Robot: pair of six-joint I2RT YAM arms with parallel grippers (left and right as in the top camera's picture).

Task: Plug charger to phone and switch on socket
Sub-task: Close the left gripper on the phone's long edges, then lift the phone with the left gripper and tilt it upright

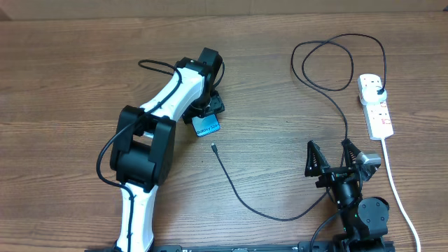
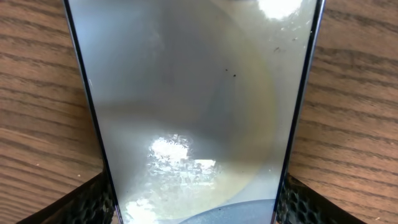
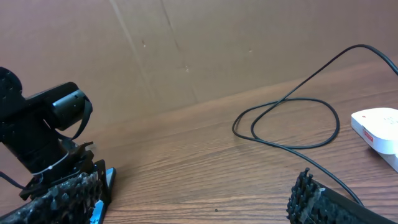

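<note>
Overhead: one phone [image 1: 206,127], one charger [image 1: 213,147], one socket [image 1: 376,112], one white cord [image 1: 394,180].

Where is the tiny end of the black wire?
In the overhead view, the charger tip lies on the table near the middle, just below the phone and apart from it.

Wooden table [image 1: 70,56]: charger [image 1: 231,183], socket [image 1: 376,105] lying flat.

overhead: you look straight down on the whole table [image 1: 266,56] | left wrist: you sit close over the phone [image 2: 193,93], glass filling your view | right wrist: you look low across the wood toward the left arm [image 3: 37,124] | overhead and right wrist share the cable [image 3: 292,99] loop and power strip [image 3: 379,127]
</note>
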